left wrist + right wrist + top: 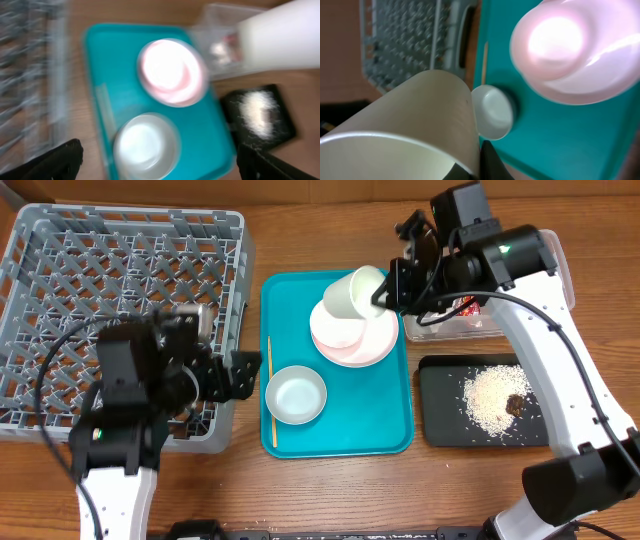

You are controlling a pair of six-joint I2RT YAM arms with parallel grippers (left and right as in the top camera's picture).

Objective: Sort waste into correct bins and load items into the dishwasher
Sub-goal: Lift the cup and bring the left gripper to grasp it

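My right gripper (385, 292) is shut on the white cup (352, 292) and holds it tilted above the stacked pink-white plates (355, 340) on the teal tray (340, 435). The cup fills the right wrist view (405, 125), with the plates (575, 50) and the grey bowl (492, 112) below. My left gripper (240, 372) is open and empty beside the dish rack (110, 300), left of the bowl (296, 395). The wooden stick (269, 390) lies along the tray's left side. The black tray (440, 420) holds rice (490, 395) and a brown lump (516, 404). The red wrapper (466, 307) lies in the clear tub (440, 330).
In the left wrist view, blurred, I see the bowl (147, 142), the plates (170, 70), the black tray (285, 120) and the white cup (285, 35). The rack takes up the table's left side.
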